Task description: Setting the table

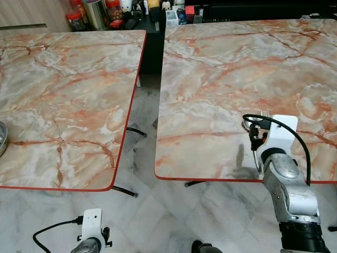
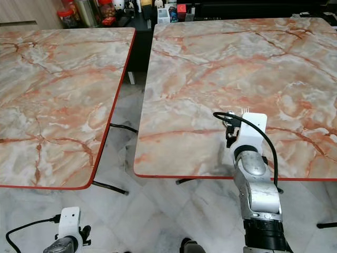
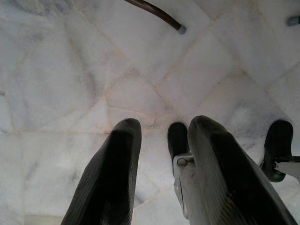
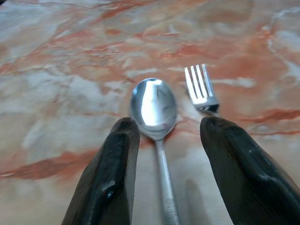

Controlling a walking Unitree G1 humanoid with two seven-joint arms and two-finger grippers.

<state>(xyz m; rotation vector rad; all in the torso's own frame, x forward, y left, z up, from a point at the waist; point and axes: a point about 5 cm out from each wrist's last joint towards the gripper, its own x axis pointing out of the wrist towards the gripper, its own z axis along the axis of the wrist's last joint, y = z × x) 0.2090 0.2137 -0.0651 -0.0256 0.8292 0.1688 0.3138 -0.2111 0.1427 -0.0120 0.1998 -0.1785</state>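
The right gripper hangs released over a spoon lying beside a fork on the surface: stiff, light, slippery steel, best pinched mid-handle.

No readable text anywhere; the far-off jars perhaps bear labels, too small to read.

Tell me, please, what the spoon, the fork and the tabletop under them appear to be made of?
Spoon: polished metal, probably stainless steel; its bowl mirrors light. Fork: the same bright silvery metal, by its shine. Tabletop: glossy marble or a marble-look laminate, cream with orange veins; the red edge band suggests laminate.
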